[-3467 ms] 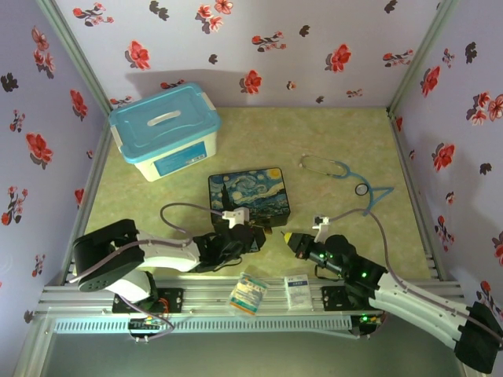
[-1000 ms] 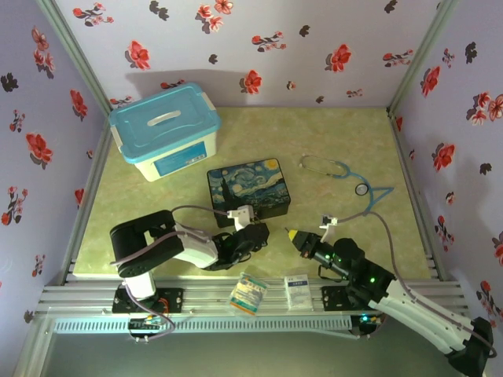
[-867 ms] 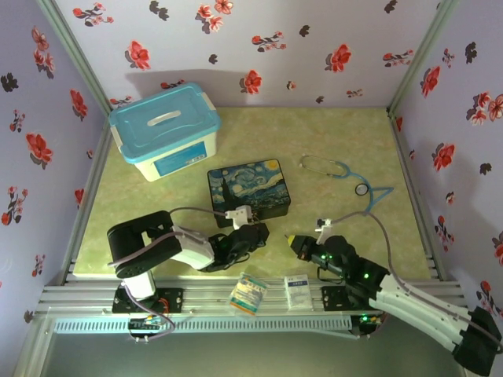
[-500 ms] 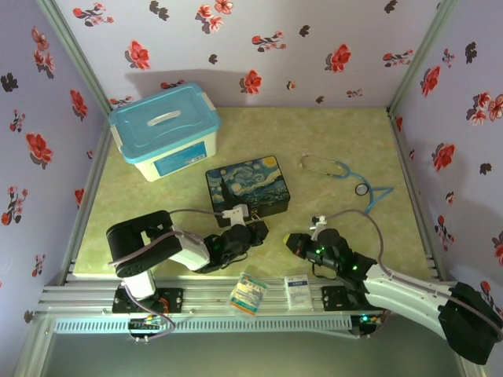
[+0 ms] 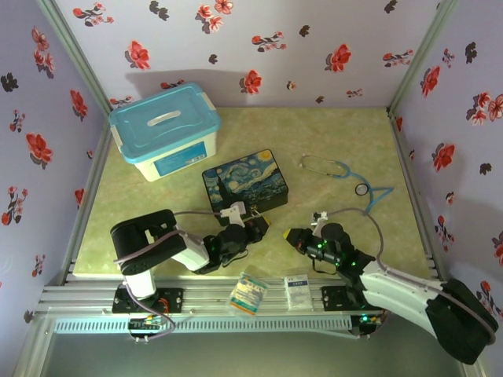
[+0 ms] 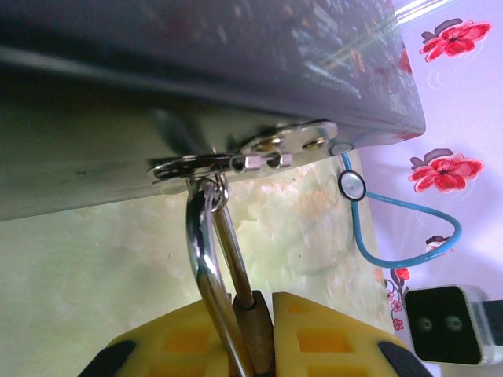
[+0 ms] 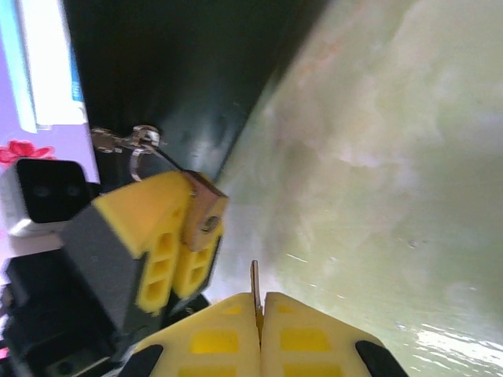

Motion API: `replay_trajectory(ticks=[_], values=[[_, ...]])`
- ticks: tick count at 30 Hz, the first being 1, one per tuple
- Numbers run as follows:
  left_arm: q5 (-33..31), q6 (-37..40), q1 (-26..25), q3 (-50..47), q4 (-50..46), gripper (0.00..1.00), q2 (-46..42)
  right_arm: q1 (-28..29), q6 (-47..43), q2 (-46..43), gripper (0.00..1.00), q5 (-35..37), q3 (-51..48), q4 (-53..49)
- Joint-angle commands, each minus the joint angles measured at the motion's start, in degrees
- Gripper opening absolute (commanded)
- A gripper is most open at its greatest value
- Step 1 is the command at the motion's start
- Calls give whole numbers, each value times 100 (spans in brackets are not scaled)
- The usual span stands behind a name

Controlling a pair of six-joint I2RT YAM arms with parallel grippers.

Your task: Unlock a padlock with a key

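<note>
Left gripper [image 6: 259, 305] clamped on padlock [image 7: 203, 216], right gripper [image 7: 260, 310] pinching key [image 7: 255, 284] — tip near padlock

The brass padlock [image 7: 206, 212] is clamped in the left pincer [image 6: 255, 318], its silvery shackle threaded through the box clasp [image 6: 236, 162], while the slim grey key [image 7: 255, 284] is pinched in the right pincer [image 7: 258, 306], near it but apart.
</note>
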Motion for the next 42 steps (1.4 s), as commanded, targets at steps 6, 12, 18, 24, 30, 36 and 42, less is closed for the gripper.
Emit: replay_trajectory(ticks=[6, 12, 18, 24, 30, 36, 42], values=[[345, -639, 45, 94, -1250, 4, -329, -81, -109, 1003, 0, -209, 374, 764], [405, -835, 47, 74, -882, 4, -241, -97, 105, 1592, 0, -442, 473, 1424], [307, -952, 61, 70, -902, 3, -505, -281, 822, 2770, 0, -738, 284, 3495], [235, -985, 82, 82, -1003, 2, -722, -287, 916, 3198, 0, -735, 174, 4340], [216, -1147, 117, 66, -794, 0, -676, -282, 640, 2574, 0, -750, 214, 3508], [215, -1156, 198, 95, -725, 0, -785, -282, 258, 1470, 0, -646, 252, 1955], [238, -1160, 219, 184, -779, 0, -929, -282, 182, 1007, 0, -707, 331, 1463]])
